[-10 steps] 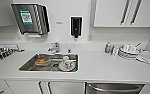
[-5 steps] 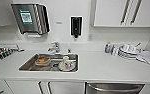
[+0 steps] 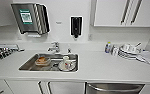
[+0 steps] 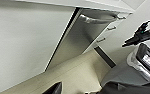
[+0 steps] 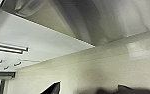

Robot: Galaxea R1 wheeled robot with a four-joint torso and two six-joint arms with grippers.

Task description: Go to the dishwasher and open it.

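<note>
Dishwasher: the square brushed stainless-steel dishwasher front with a horizontal bar handle is sitting under the white bench, at the lower edge of the head view, right of the sink; its door is closed.
Dishwasher from the wrists: the same steel panel is showing in the left wrist view with its bar handle at the top edge, flush between white cabinet fronts; it is showing again as a grey steel surface in the right wrist view.
Left gripper: a dark fingertip is poking in at the frame edge over the pale floor; I cannot tell whether it is released or clenched.
Right gripper: a dark fingertip is showing at the frame edge, apart from the dishwasher; I cannot tell its state either.
Sink: the stainless-steel sink basin is holding a clear container with orange contents and a white cup on a patterned plate.
Tap: a chrome tap is standing behind the basin.
Wall: a steel paper towel dispenser with a green label and a black soap dispenser are hanging above the bench.
Bench right side: stacked plates and bowls are resting near a small bottle.
</note>
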